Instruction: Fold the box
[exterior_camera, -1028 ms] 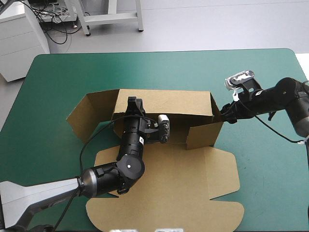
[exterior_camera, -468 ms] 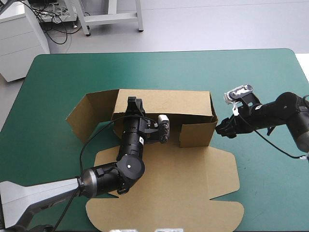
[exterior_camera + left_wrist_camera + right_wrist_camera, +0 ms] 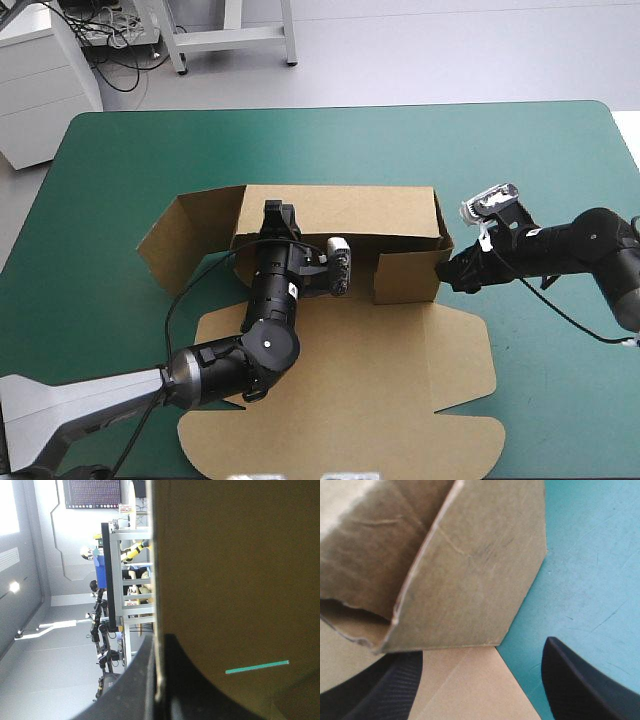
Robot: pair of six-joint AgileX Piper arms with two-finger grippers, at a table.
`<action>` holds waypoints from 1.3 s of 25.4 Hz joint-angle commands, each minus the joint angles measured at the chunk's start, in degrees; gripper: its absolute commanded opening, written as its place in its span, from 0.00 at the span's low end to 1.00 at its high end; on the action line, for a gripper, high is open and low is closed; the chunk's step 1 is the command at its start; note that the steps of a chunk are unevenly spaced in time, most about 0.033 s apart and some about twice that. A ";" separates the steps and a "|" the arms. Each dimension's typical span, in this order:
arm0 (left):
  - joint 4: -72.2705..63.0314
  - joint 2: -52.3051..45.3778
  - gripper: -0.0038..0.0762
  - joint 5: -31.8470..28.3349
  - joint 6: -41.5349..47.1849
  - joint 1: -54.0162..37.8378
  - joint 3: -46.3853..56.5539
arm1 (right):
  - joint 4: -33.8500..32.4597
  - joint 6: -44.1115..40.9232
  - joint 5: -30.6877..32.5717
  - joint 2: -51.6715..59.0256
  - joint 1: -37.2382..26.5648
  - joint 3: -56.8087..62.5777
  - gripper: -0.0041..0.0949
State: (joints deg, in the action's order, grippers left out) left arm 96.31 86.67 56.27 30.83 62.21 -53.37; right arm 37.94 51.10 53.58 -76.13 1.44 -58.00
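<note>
box (image 3: pixel 340 400): plain brown | table cover (image 3: pixel 130 160): plain teal-green | right claw fingers (image 3: pixel 580 685): black

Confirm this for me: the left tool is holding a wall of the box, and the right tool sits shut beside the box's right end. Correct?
Not quite. The right tool is open, not shut: the right wrist view shows its two fingers standing apart, the box ahead of them. The left tool is holding a wall of the box.
</note>
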 commanded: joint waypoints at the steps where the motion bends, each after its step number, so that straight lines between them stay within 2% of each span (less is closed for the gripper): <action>1: 6.34 -2.06 0.01 2.87 0.52 0.22 -1.64 | 5.62 2.84 0.14 1.99 -0.28 -1.49 0.68; 5: 6.34 -2.06 0.01 2.87 0.52 0.22 -1.64 | 9.08 4.77 0.40 1.99 -0.28 -0.24 0.68; 7: 6.34 -2.06 0.01 2.87 0.52 0.22 -1.64 | 10.59 5.30 -1.78 2.09 -0.17 2.69 0.68; 11: 6.34 -2.06 0.01 2.87 0.52 0.22 -1.64 | 22.01 15.51 -8.29 4.25 -0.05 9.02 0.68; 13: 6.34 -2.06 0.01 2.76 0.52 0.22 -1.64 | 23.56 16.18 -11.02 5.83 -0.05 9.11 0.68; 18: 6.34 -2.06 0.01 2.65 0.52 0.22 -1.64 | 23.34 16.09 -15.38 6.69 3.59 9.11 0.66; 23: 6.34 -2.06 0.01 2.65 0.52 0.22 -1.64 | 19.94 12.04 -23.74 6.58 9.92 9.11 0.63; 28: 6.34 -2.06 0.01 2.65 0.52 0.22 -1.64 | 18.96 8.37 -31.14 6.58 13.48 9.11 0.61; 29: 6.34 -2.06 0.01 2.65 0.52 0.22 -1.64 | 18.96 7.94 -31.90 6.58 13.79 9.11 0.59; 31: 6.34 -2.06 0.01 2.65 0.61 0.22 -1.64 | 18.81 7.43 -32.89 6.58 14.24 9.11 0.49; 32: 6.34 -2.06 0.01 2.65 0.61 0.22 -1.64 | 18.81 7.43 -32.99 6.58 14.34 9.11 0.43; 33: 6.34 -2.06 0.01 2.65 0.61 0.22 -1.64 | 18.81 7.43 -33.10 6.58 14.46 9.11 0.32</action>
State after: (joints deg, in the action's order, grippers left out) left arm 96.25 86.67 56.79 30.83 62.21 -53.37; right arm 55.30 58.83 23.35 -71.09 15.49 -47.35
